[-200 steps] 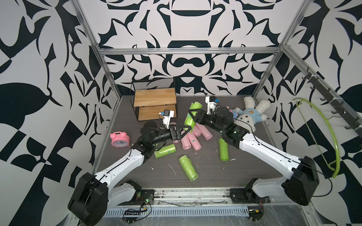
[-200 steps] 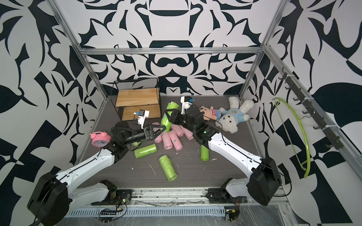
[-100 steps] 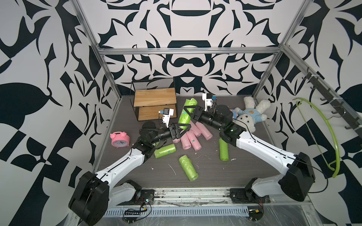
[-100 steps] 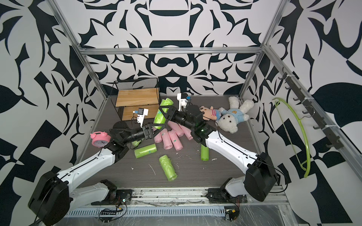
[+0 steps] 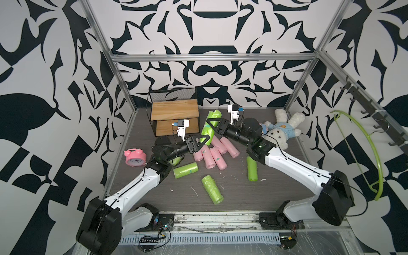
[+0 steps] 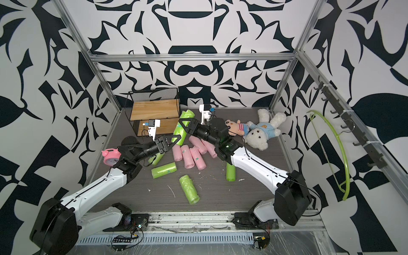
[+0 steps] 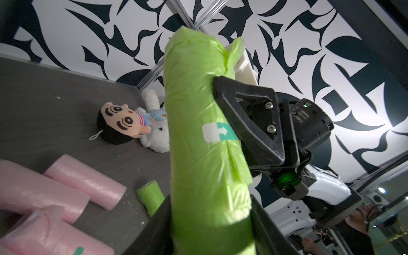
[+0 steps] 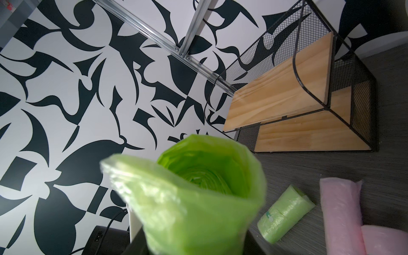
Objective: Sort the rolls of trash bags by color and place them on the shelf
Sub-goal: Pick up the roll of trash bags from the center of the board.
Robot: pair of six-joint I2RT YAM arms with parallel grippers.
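The counter [image 5: 242, 198] carries nearly all the work. Both boards of the shelf [image 5: 174, 109] at its back are bare. The pink rolls [image 5: 212, 154] lie heaped in the middle, and loose green rolls [image 5: 185, 170] lie around them.

Above the heap, just beside the shelf, one lime-green roll [image 5: 207, 132] hangs nearly upright between your two arms. Your right tool [image 5: 211, 123] is clamped on its upper part. Your left tool [image 5: 204, 139] presses its fingers against both sides of the lower end.

This reads as a handover to the left arm, which is nearer the shelf. Make the left grip firm first, because the film is soft and may slide. Then part the right tool and draw it straight back, clear of the roll and its small label [image 7: 218, 132]. Held so low, the roll may tip, so carry it slowly and lay it lengthwise on one board.
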